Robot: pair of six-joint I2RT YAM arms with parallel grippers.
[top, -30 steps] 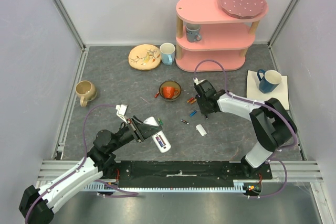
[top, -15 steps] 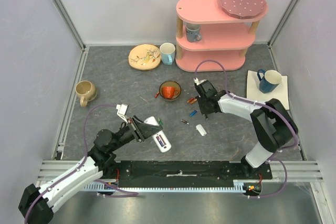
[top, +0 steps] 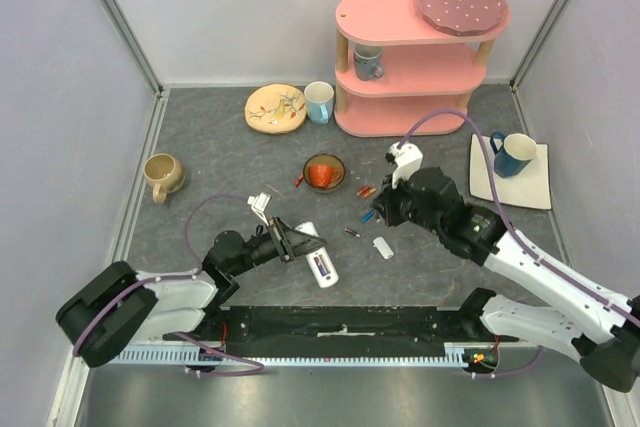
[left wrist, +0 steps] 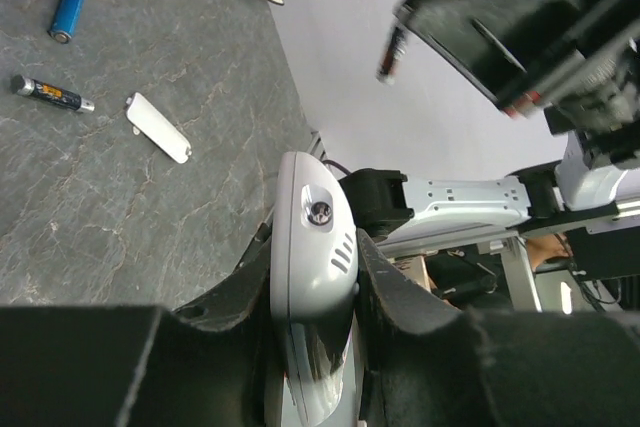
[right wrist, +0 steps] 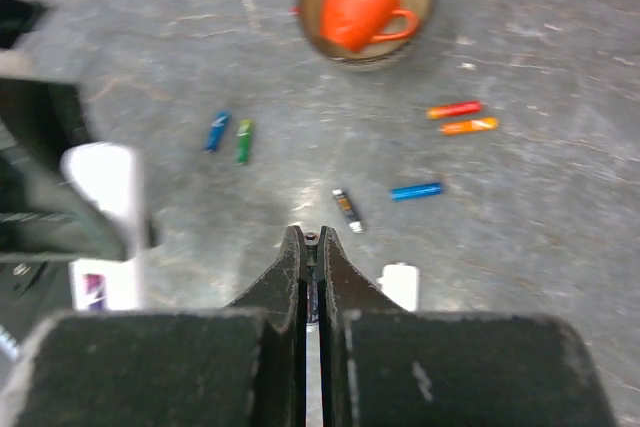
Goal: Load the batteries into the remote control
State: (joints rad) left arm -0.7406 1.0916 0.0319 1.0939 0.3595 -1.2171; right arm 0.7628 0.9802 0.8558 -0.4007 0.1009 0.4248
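Observation:
My left gripper [top: 297, 243] is shut on the white remote control [top: 320, 259], holding it by its sides; the left wrist view shows it edge-on [left wrist: 310, 247] between the fingers. My right gripper [top: 379, 211] is shut on a thin dark battery [right wrist: 313, 243] and holds it above the table; it shows in the left wrist view [left wrist: 393, 55]. Loose batteries lie on the table: a red one [right wrist: 453, 109], an orange one [right wrist: 469, 126], a blue one [right wrist: 415, 190], a dark one [right wrist: 347, 210], and a blue and green pair [right wrist: 228, 135].
A small white cover piece [top: 383, 247] lies right of the remote. An orange cup sits in a brown bowl [top: 324, 174] behind the batteries. A pink shelf [top: 405, 72], a plate [top: 275, 108], a beige mug [top: 162, 176] and a blue mug [top: 514, 153] stand farther off.
My right gripper has risen off the table with a dark battery and swung up from its low reach. My left gripper has carried the remote a little to the right.

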